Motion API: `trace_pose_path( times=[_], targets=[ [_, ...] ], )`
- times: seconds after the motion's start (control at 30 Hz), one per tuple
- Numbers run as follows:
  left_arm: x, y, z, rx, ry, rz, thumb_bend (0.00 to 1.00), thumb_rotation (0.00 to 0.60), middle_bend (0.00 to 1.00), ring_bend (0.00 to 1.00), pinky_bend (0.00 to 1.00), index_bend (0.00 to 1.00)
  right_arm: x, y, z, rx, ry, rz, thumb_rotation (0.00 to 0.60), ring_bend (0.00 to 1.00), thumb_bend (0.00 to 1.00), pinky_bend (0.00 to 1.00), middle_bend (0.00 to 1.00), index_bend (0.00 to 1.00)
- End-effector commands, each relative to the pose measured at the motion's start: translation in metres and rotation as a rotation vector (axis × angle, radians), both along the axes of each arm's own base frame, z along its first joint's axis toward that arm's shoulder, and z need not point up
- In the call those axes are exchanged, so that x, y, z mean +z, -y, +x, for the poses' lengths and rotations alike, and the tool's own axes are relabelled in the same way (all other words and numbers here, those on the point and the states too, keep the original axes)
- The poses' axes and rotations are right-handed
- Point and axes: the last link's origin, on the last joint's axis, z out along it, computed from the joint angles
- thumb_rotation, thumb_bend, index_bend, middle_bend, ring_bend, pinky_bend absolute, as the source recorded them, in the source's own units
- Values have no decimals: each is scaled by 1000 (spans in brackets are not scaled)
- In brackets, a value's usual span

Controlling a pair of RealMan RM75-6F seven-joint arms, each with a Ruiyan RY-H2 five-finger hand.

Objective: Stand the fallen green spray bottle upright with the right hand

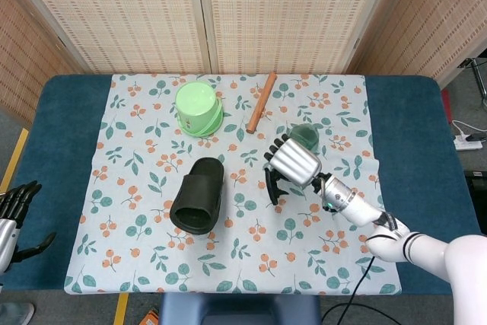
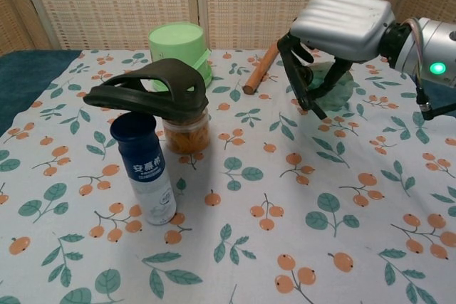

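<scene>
The green spray bottle (image 1: 305, 136) is gripped around its neck by my right hand (image 1: 294, 160), right of the cloth's centre. Its black spray head (image 1: 272, 187) points up toward the front, and its green base faces down and back. In the chest view the right hand (image 2: 343, 16) is high at the upper right, with the black spray head (image 2: 303, 83) hanging beneath it and the green bottle body (image 2: 343, 85) behind. The bottle seems to be off the cloth. My left hand (image 1: 14, 211) hangs at the far lower left with fingers apart, holding nothing.
An upturned light green bucket (image 1: 198, 108) and a wooden stick (image 1: 261, 101) lie at the back. A black slipper (image 1: 199, 195) lies left of centre. In the chest view a blue-capped bottle (image 2: 146, 170) and an orange-filled jar (image 2: 186, 135) stand near.
</scene>
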Motion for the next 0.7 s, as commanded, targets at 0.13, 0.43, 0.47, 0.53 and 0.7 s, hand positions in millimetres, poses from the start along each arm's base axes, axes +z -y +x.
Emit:
trace_pose_path(
  times=[0.13,0.43,0.47,0.53,0.7],
  targets=[
    [-1,0,0,1,-1,-7,220,600,13,0,0,17,10,-1,6,4,62,-19,600,542,43,623,627,788],
    [-1,0,0,-1,0,-11,221,600,13,0,0,17,24,3,6,-76,193,-94,600,566,43,646,641,808],
    [-1,0,0,-2,0,-12,221,600,13,0,0,17,25,4,4,-93,216,-100,600,568,44,649,642,809],
    [-1,0,0,-3,0,-13,220,600,13,0,0,17,26,4,2,-123,258,-110,600,572,48,652,644,811],
    [-3,-1,1,-4,-4,-18,220,600,13,0,0,17,32,3,6,-172,370,-128,600,586,58,663,649,818]
  ],
)
